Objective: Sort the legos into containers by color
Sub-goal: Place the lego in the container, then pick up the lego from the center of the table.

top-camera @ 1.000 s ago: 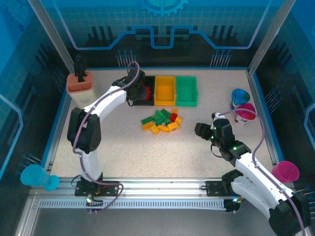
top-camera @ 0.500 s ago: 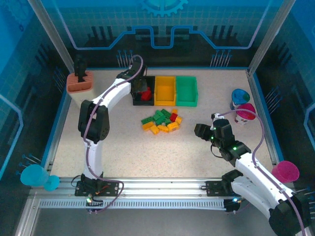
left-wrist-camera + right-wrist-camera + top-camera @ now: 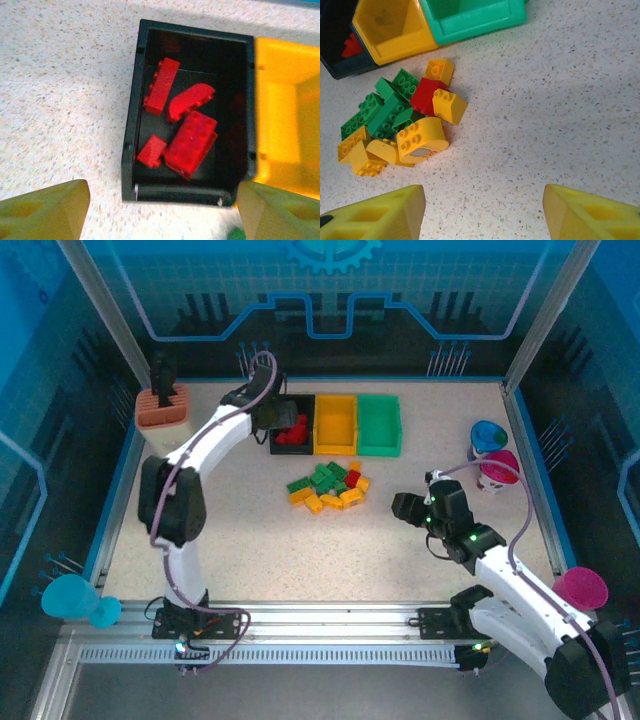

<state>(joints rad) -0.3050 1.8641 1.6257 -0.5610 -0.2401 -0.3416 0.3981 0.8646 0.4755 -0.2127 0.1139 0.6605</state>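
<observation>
The left fingers (image 3: 50, 210) stood wide apart with nothing between them, hanging over the black bin (image 3: 131, 125), which lay directly below and just ahead of them with four red bricks (image 3: 192, 142) inside. The right fingers (image 3: 380, 215) were also apart and empty, held above the bench (image 3: 560, 100), with the mixed pile (image 3: 395, 125) of green, yellow and red pieces ahead of them, toward their left finger. Beyond the pile, the yellow bin (image 3: 390, 25) and green bin (image 3: 470, 17) showed no bricks where their floors could be seen. By the look of it the red sorting was nearly done, with one red brick (image 3: 426, 95) left in the pile. The next move probably called for a reach to the pile to pinch a single piece cleanly away from its touching neighbours.
</observation>
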